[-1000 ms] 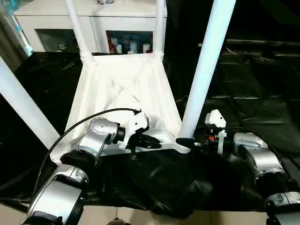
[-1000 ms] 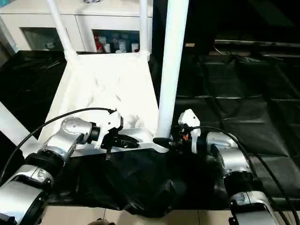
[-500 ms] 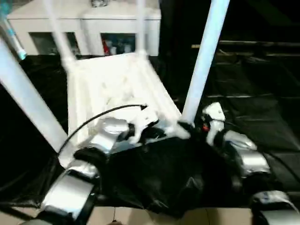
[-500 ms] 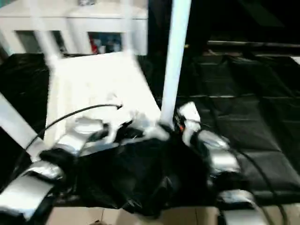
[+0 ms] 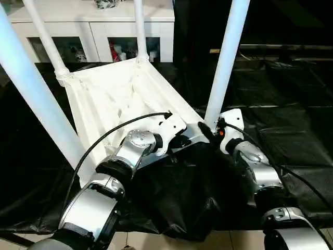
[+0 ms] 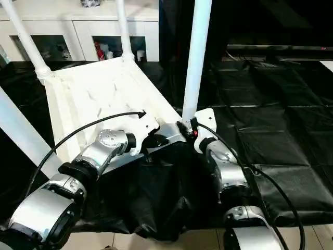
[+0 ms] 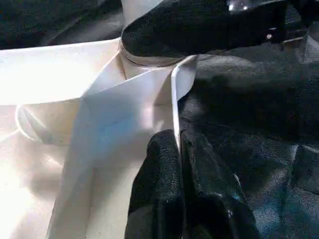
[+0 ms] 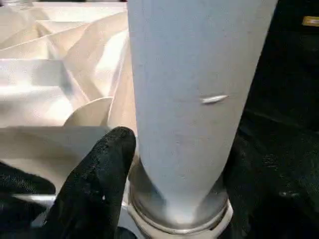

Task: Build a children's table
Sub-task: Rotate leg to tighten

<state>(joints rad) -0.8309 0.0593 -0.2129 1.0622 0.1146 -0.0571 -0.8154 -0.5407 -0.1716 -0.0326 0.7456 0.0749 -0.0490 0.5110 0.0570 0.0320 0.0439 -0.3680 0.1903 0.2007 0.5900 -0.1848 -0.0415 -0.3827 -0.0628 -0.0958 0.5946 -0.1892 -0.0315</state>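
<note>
Black sheeting (image 5: 291, 104) under upturned tabletop (image 5: 119, 99), frame centre-left. Left gripper (image 7: 178, 149) pinches its rim; right gripper (image 8: 169, 164) straddles near leg (image 5: 225, 62) at the socket. Risk: rim pinch slips, tabletop tilts, legs swing.

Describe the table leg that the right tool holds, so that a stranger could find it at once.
On the black-covered surface lies the upturned white tabletop, four legs rising from its corners. Find the near corner on the robot's right: that leg is yours. Alone among the four, it has the right tool clasped around its base.
</note>
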